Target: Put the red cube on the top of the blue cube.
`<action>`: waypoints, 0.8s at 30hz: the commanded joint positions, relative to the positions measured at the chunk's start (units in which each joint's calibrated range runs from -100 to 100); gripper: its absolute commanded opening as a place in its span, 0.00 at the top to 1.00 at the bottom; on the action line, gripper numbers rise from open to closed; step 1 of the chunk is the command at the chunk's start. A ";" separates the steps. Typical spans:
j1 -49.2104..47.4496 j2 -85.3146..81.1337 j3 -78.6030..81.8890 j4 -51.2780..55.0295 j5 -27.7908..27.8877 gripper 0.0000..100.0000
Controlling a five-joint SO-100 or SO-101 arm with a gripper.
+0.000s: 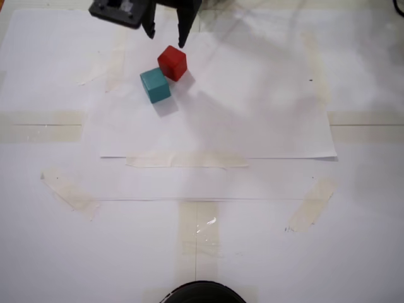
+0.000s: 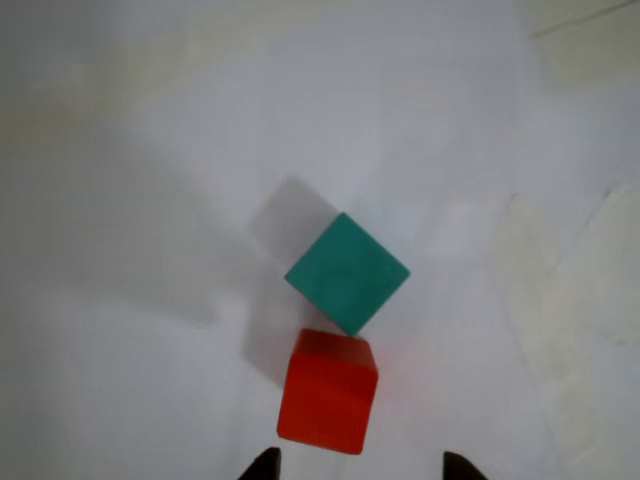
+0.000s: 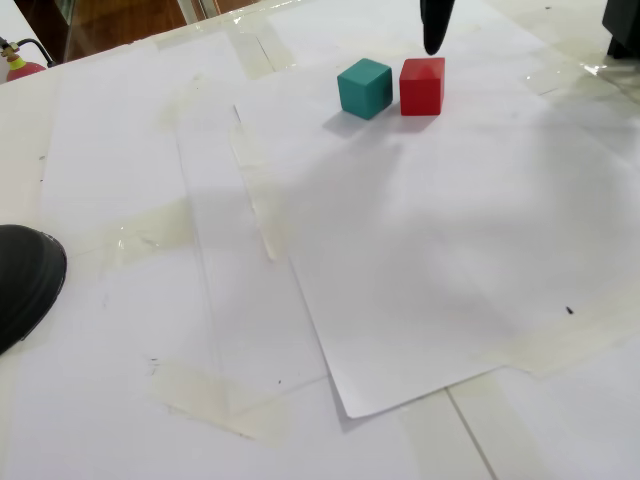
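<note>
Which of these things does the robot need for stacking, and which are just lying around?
Needed for the job:
red cube
blue cube
gripper, jaws open, hanging just above the red cube

Just lying around:
sheet of paper under the cubes
tape strips
dark round thing at the table edge

The red cube (image 1: 172, 62) is plain bright red, the blue cube (image 1: 154, 85) plain teal. Both lie on a white paper sheet (image 1: 252, 120) over a white desk (image 1: 315, 252) crossed by pale beige tape strips (image 1: 197, 230). The end effector (image 1: 166, 39) is black.
</note>
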 commanded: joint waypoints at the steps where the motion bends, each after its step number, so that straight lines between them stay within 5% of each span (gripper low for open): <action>1: -0.15 -1.70 -0.20 0.17 -1.17 0.74; 24: -4.01 3.02 4.98 -10.19 -4.88 0.65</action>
